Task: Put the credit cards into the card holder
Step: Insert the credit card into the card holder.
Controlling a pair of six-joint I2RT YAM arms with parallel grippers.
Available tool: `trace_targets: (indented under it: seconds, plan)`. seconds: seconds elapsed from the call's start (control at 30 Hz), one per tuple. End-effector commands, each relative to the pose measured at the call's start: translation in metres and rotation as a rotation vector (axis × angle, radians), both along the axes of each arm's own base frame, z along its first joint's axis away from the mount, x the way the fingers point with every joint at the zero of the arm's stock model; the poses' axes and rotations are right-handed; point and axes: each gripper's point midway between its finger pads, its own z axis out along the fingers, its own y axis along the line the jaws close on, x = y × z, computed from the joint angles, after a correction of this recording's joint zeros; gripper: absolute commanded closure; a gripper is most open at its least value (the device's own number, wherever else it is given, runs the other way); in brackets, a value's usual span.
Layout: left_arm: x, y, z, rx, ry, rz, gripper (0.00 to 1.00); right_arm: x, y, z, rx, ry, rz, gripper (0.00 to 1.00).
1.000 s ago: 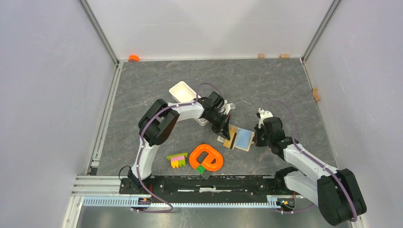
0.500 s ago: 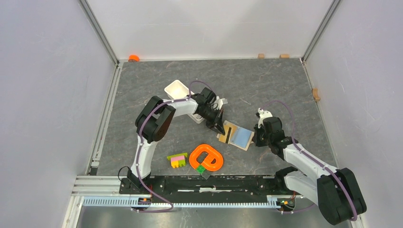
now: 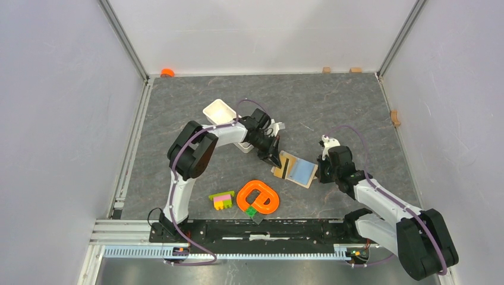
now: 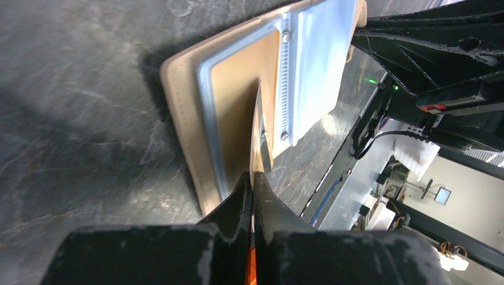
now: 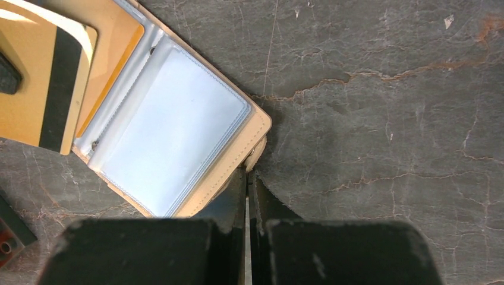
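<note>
I count one card holder (image 3: 294, 170) and two cards. Arm bent inward, the left pincer (image 4: 252, 184) pinches the orange-gold card (image 5: 41, 101). The right pincer (image 5: 246, 178) grips the holder's rim beside the light blue sleeves (image 5: 172, 148).

Left gripper (image 4: 254, 178) is squeezing the orange-gold card (image 4: 259, 119) tight, and the card is showing edge-on. Its far end is reaching over the open card holder (image 4: 178, 124), above the tan-looking clear sleeve. The holder's light blue sleeves are sitting past the stitched spine. The holder is lying flat on the dark marbled table (image 4: 71, 89).
</note>
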Motion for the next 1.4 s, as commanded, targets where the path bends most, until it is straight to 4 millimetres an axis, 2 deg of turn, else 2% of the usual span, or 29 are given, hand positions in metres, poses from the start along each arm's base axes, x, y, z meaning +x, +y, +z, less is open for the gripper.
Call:
trace_targets:
  seconds: [0.0, 0.23, 0.43, 0.6, 0.83, 1.07, 1.2, 1.37]
  plan:
    - [0.001, -0.009, 0.001, 0.032, -0.061, -0.019, 0.98, -0.003, 0.003, -0.002, -0.012, 0.021, 0.025, 1.0]
    - [-0.006, -0.025, 0.01, -0.011, -0.046, -0.048, 0.98, -0.004, 0.004, -0.003, -0.013, 0.024, 0.031, 1.0]
    - [-0.005, -0.037, 0.029, -0.081, -0.032, -0.051, 0.98, -0.003, 0.004, -0.003, -0.015, 0.024, 0.035, 1.0]
    - [-0.013, -0.045, 0.037, -0.107, -0.021, -0.077, 0.98, -0.003, 0.004, -0.003, -0.02, 0.024, 0.033, 1.0]
    - [-0.014, -0.046, 0.022, -0.083, -0.001, -0.077, 0.98, -0.002, 0.004, -0.003, -0.021, 0.023, 0.032, 1.0]
    - [-0.007, -0.049, 0.016, -0.066, -0.011, -0.062, 0.98, -0.003, 0.003, -0.004, -0.026, 0.025, 0.029, 1.0]
    - [-0.002, -0.042, 0.003, 0.003, -0.023, -0.054, 0.98, -0.003, 0.001, -0.003, -0.031, 0.022, 0.025, 1.0]
    - [0.003, -0.033, -0.004, 0.035, -0.03, -0.041, 0.98, -0.003, 0.001, -0.003, -0.035, 0.024, 0.024, 1.0]
